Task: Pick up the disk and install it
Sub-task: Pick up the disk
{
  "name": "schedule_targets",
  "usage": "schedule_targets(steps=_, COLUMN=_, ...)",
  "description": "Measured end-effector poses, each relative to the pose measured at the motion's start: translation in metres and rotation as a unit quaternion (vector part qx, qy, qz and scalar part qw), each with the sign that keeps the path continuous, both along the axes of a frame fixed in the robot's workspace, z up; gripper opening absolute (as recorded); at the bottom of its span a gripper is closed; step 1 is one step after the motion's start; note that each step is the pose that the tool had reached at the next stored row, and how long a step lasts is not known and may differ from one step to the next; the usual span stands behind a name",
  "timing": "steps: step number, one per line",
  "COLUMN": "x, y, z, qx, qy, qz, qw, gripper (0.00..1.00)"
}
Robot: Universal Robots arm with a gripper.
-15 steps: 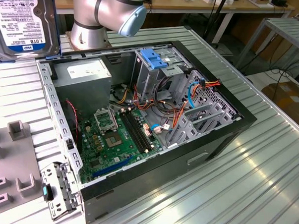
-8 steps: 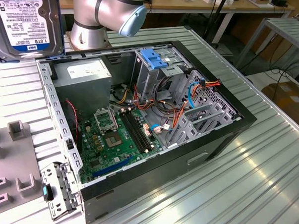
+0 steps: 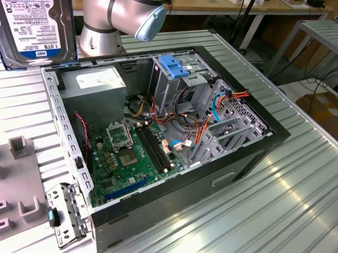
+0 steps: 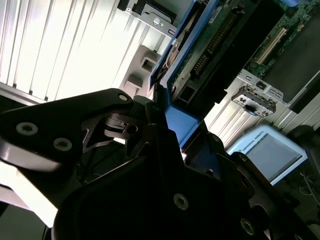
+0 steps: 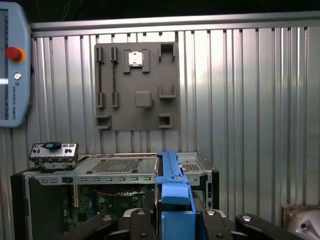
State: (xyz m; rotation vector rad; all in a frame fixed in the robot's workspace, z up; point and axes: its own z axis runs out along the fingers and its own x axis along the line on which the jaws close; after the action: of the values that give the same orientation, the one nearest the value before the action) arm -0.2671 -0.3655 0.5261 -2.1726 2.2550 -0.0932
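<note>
Blue plastic is all you are gripping. The tool is clamped on the disk by its carrier rails; the first wrist view shows a rail edge-on between the black jaws. In the second wrist view most of the drive's circuit-board side reaches out well beyond the tool. That overhang is your first risk, because the rails are thin plastic and the metal body is likely heavy for them, so a knock or a quick turn could tilt the disk in the jaws or let it slip. In the exterior view the disk hangs in the upper left of the frame, raised off the counter, with its label facing the camera upside down. It sits beside the arm, above the computer case at its power supply corner. The drive cage stands well apart from it, near the upper middle of the frame. The second risk is around that cage, where the blue latch sits on top and orange and red cables loop just beside it. A tilted disk could catch the case rim, snag a cable or jam against the cage wall.
</note>
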Motion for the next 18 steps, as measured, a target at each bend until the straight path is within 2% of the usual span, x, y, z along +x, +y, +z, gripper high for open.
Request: schedule_targets(steps=18, x=0.0164, y=-0.0010, z=0.0000, qx=0.0000, qy=0.0001, qz=-0.001, qw=1.00000, gripper=0.37)
